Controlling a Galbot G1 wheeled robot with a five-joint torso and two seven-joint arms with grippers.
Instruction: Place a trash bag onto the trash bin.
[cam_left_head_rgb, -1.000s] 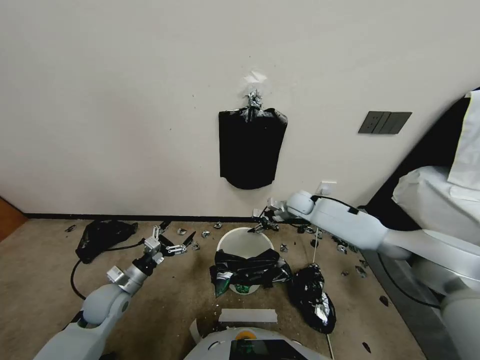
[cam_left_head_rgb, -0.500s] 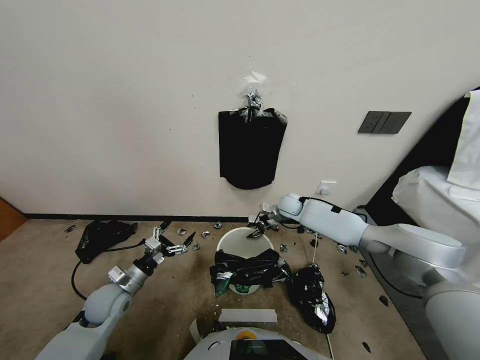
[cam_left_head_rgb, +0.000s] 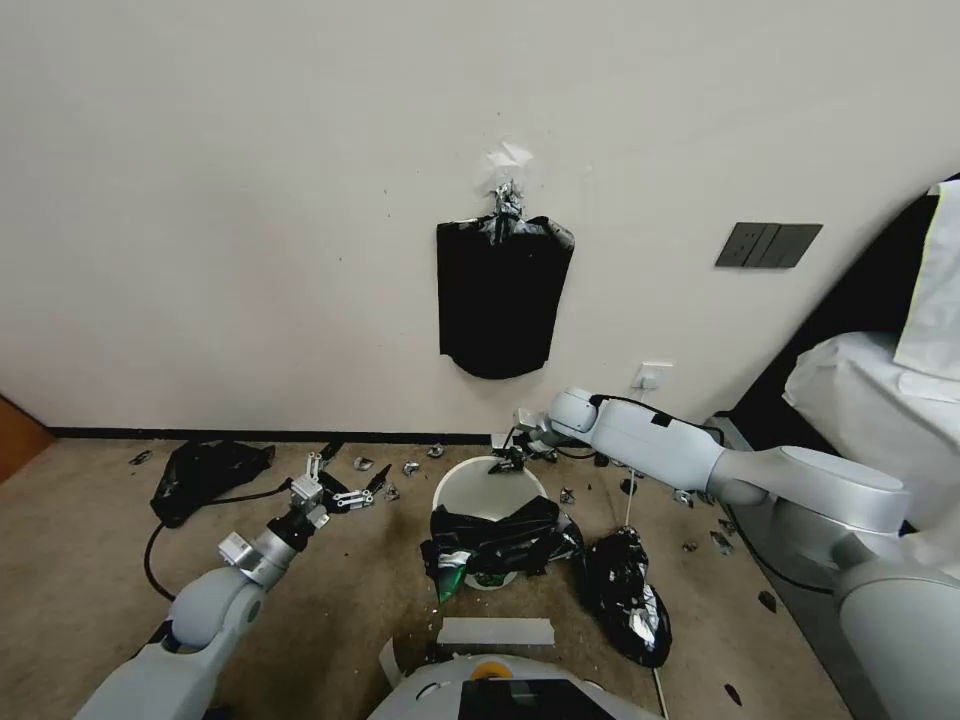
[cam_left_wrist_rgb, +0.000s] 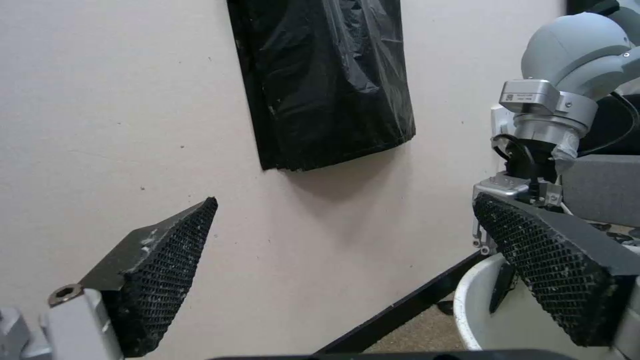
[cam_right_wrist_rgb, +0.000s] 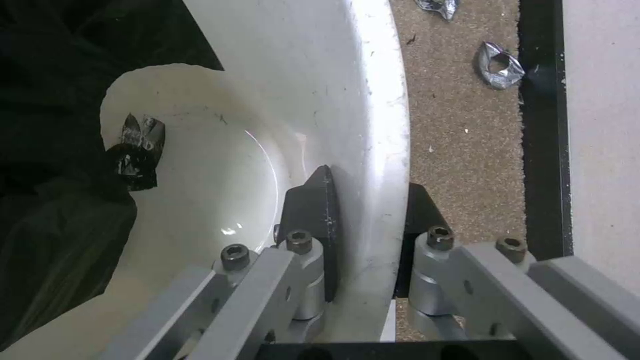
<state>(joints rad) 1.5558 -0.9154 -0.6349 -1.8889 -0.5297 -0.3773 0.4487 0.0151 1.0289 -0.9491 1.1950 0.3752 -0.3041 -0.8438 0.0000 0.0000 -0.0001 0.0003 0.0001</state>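
Note:
The cream-white trash bin (cam_left_head_rgb: 488, 490) stands on the carpet in front of me. The glossy black trash bag (cam_left_head_rgb: 500, 542) lies crumpled over the bin's near rim and hangs down its front; the far half of the mouth is bare. My right gripper (cam_left_head_rgb: 510, 462) is at the far rim. In the right wrist view, the right gripper (cam_right_wrist_rgb: 370, 185) straddles the bin's wall (cam_right_wrist_rgb: 373, 100), one finger inside and one outside, both pressed against it. The bag's film (cam_right_wrist_rgb: 53, 100) covers only the near part of the bin's inside. My left gripper (cam_left_head_rgb: 340, 492) hovers left of the bin, wide open and holding nothing.
A flat black bundle (cam_left_head_rgb: 503, 300) hangs from a silvery clip on the wall behind the bin. Lumpy black plastic heaps lie at the left (cam_left_head_rgb: 205, 470) and right (cam_left_head_rgb: 625, 590) of the bin. Foil scraps (cam_left_head_rgb: 410, 467) litter the carpet. White-covered furniture (cam_left_head_rgb: 880, 400) stands at the right.
My right arm has swung left and down, bringing its gripper onto the bin's far rim. The left arm has stayed put.

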